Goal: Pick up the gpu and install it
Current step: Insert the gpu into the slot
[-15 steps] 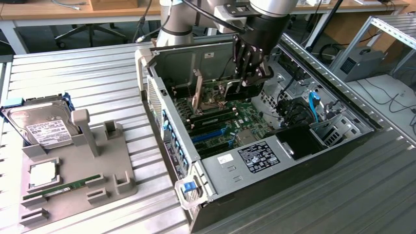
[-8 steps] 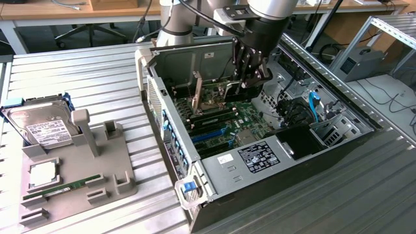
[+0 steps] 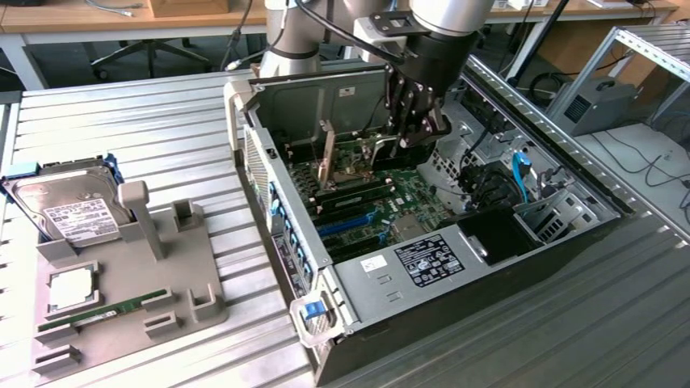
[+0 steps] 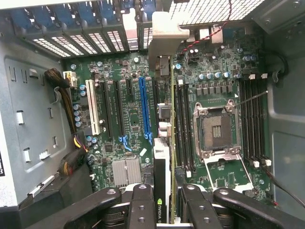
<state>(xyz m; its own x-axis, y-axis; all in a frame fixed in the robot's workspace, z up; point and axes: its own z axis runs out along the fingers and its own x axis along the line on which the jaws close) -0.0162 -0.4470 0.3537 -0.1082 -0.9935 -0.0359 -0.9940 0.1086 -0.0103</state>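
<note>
While my arm reaches down into the open computer case (image 3: 372, 303) in the upper middle of the exterior view, my claw (image 3: 418, 129) is clamped on the gpu (image 4: 162, 162), one finger on each flat side. The wrist view shows the card edge-on, standing over the motherboard (image 4: 119, 138) between the long blue slot (image 4: 145, 109) and the processor socket (image 4: 217, 129). Its silver bracket (image 4: 164, 33) points toward the case's vented wall. Whether its lower edge sits in a slot I cannot tell. At the exterior view's left, on the ribbed metal desk (image 3: 140, 129), a grey holder (image 3: 183, 267) carries a hard drive (image 3: 70, 214) and a green memory stick (image 3: 103, 311), well apart from the case.
</note>
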